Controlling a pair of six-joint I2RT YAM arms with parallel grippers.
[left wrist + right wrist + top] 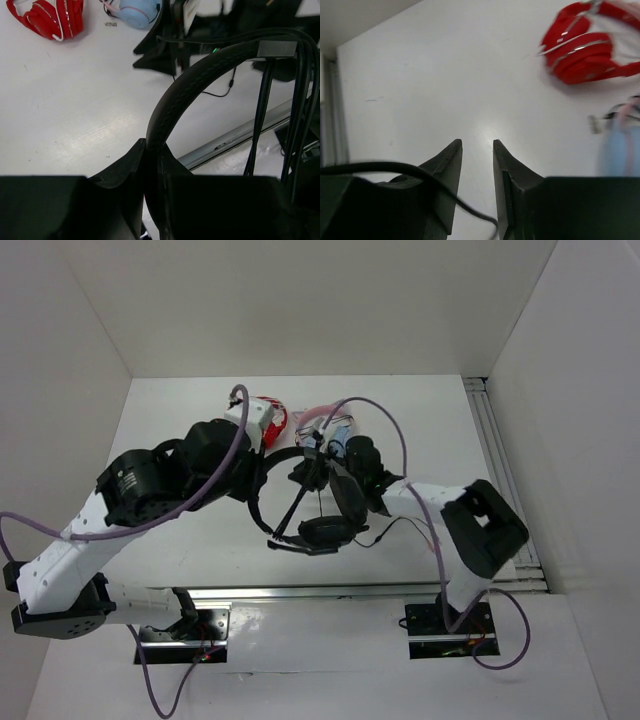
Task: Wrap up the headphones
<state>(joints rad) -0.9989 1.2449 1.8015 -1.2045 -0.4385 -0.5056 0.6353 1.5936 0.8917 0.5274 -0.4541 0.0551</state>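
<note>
The black headphones [318,530] hang above the table, one round earcup low and the thin headband [200,75] arching up. My left gripper [152,149] is shut on that headband, which runs up from between its jaws; in the top view the left gripper [262,472] sits at the band's left end. Strands of the thin black cable [262,110] hang beside the band. My right gripper [476,145] is open, nothing between its tips. A loop of cable [420,175] lies across its left finger and dips toward the base of the gap. From above, the right gripper [318,455] is beside the band's right end.
Red-and-white headphones [268,418] and light-blue and pink headphones [335,428] lie on the white table just behind the grippers. A metal rail [505,480] runs along the table's right side and another [380,590] along its near edge. White walls enclose the table.
</note>
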